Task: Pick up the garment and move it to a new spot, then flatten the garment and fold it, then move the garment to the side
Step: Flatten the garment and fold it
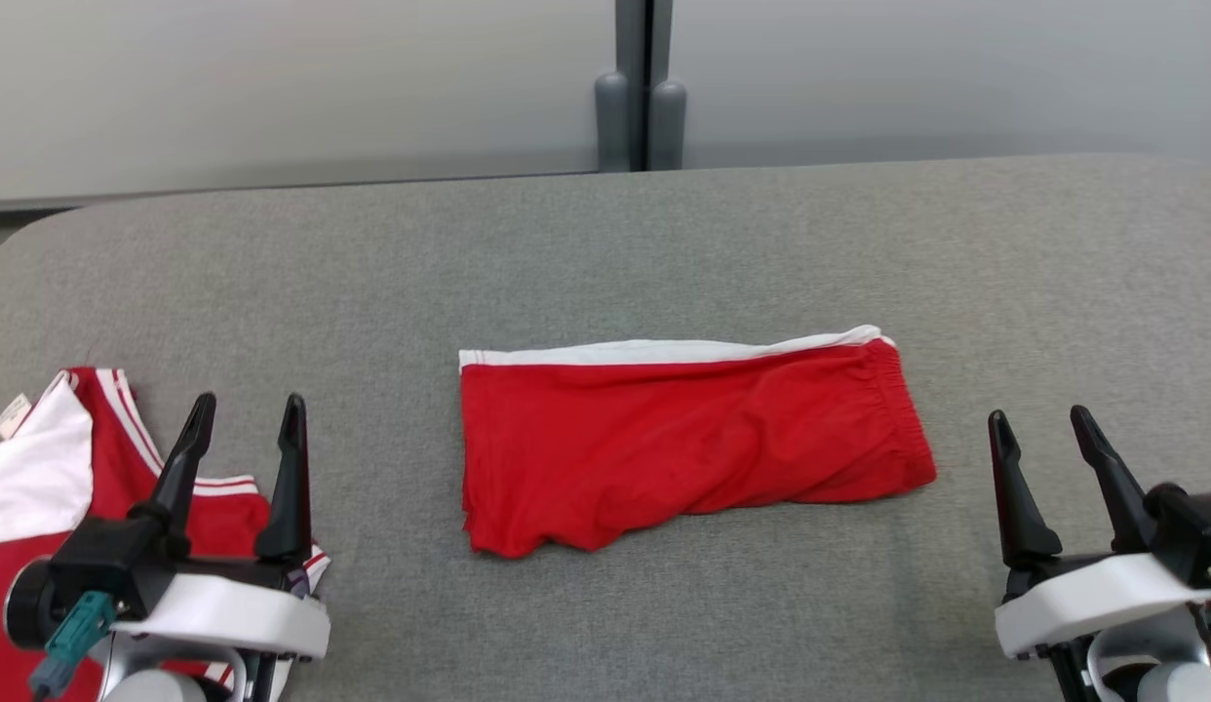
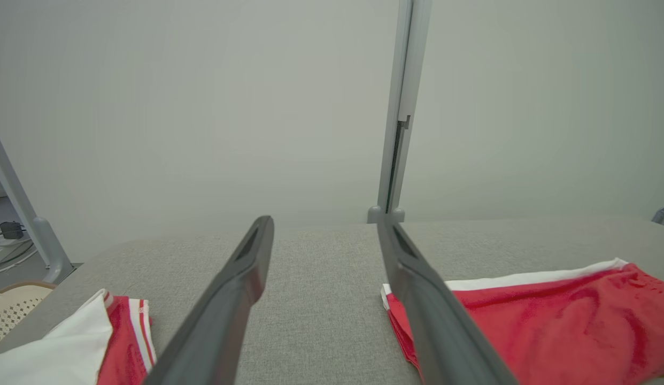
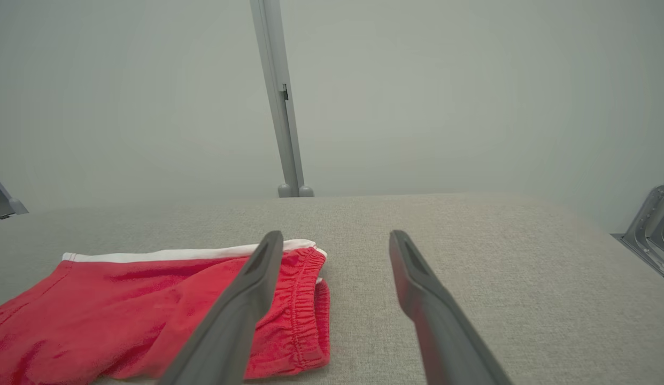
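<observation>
Red shorts [image 1: 693, 444], folded on tabletop [image 1: 605, 244]; I judge more straightening or folding remains before the move aside. Left hand [image 1: 250, 402], right hand [image 1: 1038, 413] flank them, parted, empty.

Head view looks down on the table [image 1: 605, 244]; both low wrist views face the wall [image 2: 203, 107], sharing the shorts [image 1: 683, 439].

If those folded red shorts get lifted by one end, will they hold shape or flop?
The red shorts would probably flop and unfold; the thin cloth lies in soft wrinkles. A push would likely bunch them on the coarse grey table rather than slide them. The gathered waistband looks thicker, perhaps a firmer hold.
</observation>
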Controlling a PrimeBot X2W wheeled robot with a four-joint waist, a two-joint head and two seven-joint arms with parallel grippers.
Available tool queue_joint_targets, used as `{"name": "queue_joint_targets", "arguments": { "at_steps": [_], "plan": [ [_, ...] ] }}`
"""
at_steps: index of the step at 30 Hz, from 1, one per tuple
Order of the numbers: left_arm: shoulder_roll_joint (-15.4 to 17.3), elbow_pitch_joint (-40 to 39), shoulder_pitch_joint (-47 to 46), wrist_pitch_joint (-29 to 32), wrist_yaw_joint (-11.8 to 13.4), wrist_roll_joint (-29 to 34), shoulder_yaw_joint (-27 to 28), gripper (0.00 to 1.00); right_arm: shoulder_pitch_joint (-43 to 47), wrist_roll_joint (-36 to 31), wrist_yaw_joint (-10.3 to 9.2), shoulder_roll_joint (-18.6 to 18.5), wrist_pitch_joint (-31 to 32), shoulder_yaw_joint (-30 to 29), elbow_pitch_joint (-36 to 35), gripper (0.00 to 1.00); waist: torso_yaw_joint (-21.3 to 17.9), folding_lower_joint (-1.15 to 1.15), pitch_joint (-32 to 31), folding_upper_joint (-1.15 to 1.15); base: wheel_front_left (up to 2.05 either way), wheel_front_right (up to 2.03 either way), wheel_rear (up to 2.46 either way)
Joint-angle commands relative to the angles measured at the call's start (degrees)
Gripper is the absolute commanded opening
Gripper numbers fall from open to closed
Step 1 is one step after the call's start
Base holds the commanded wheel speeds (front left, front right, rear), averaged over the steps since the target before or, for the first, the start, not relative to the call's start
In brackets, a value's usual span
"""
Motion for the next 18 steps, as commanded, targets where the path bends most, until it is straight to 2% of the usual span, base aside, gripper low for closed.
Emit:
{"name": "queue_joint_targets", "arguments": {
  "at_steps": [1,9,17,18],
  "plan": [
    [0.1,-0.5,-1.7,0.0,-0.5,0.4,-0.1,1.0,-1.5,-0.5,-0.02,-0.6,0.5,-0.2,1.0,1.0,1.6,0.0,1.7,0.0,0.0,0.0,0.0],
    [-1.7,-0.5,-7.7,-0.7,-2.7,0.5,-1.7,1.0,-8.2,0.5,-0.02,-0.9,1.7,-0.2,12.1,1.0,6.6,0.0,7.8,0.0,0.0,0.0,0.0],
    [-2.3,1.6,-11.1,-1.8,-4.6,0.8,-1.8,1.0,-11.6,0.4,-0.03,-0.5,3.5,-1.3,23.4,1.0,7.7,0.0,10.1,0.0,0.0,0.0,0.0],
    [-2.4,1.8,-11.2,-2.0,-4.6,0.8,-1.7,1.0,-11.7,0.6,-0.03,-0.4,3.5,-1.1,24.0,0.79,7.7,0.0,10.2,0.0,0.0,0.0,0.0]
  ]
}}
